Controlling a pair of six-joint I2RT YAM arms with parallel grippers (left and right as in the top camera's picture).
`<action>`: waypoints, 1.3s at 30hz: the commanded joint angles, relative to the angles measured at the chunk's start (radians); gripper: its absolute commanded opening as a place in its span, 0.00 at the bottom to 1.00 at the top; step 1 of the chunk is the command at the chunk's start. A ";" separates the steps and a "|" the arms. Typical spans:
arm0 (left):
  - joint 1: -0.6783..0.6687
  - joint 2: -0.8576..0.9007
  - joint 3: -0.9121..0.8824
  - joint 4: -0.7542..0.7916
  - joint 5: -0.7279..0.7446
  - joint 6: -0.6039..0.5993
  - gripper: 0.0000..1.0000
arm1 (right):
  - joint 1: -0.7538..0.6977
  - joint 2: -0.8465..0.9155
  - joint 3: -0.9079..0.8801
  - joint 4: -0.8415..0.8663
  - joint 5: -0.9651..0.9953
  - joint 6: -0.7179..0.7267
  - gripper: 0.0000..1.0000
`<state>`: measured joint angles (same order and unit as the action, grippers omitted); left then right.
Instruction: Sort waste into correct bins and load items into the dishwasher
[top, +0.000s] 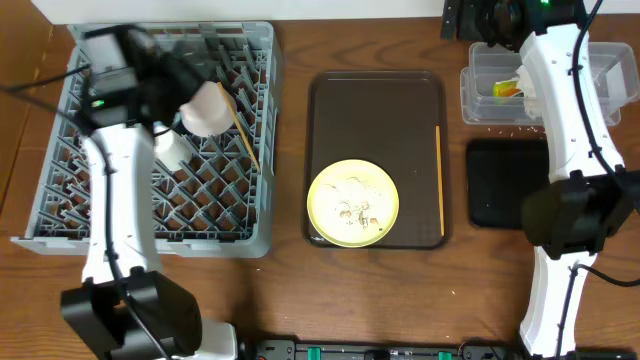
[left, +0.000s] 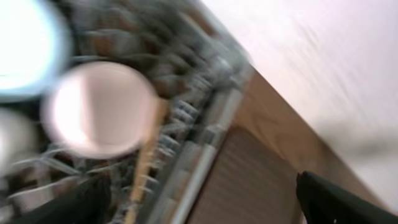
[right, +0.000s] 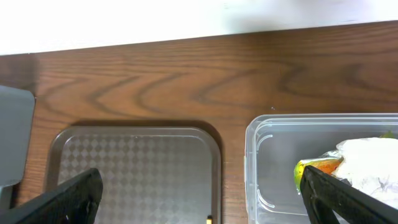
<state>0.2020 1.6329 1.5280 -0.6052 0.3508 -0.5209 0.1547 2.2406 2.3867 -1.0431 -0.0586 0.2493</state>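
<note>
Currently pink bowl (top: 208, 108) in rack (top: 150, 240); wrapper (top: 505, 88) in tub (top: 470, 100)

A wooden table (top: 280, 300) of dark reddish-brown, with bold wavy grain, fills nearly the whole scene. Beyond its far edge runs a plain white surface (right: 186, 15); whether it is wall or floor cannot be told. The light is even and soft, casting only faint shadows.

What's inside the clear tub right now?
A crumpled white wrapper with yellow-green and orange print lies in the clear tub; the right arm hides part of it overhead.
</note>
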 joint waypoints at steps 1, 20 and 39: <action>-0.099 0.016 0.009 0.025 -0.203 0.064 0.92 | 0.001 0.003 0.005 -0.001 0.002 0.008 0.99; -0.201 0.247 0.009 0.204 -0.629 0.080 0.80 | 0.001 0.003 0.005 -0.001 0.002 0.008 0.99; -0.201 0.389 0.009 0.279 -0.633 0.102 0.52 | 0.003 0.003 0.005 -0.002 0.002 0.008 0.99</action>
<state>-0.0006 2.0163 1.5280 -0.3321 -0.2626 -0.4282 0.1547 2.2406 2.3867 -1.0428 -0.0586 0.2493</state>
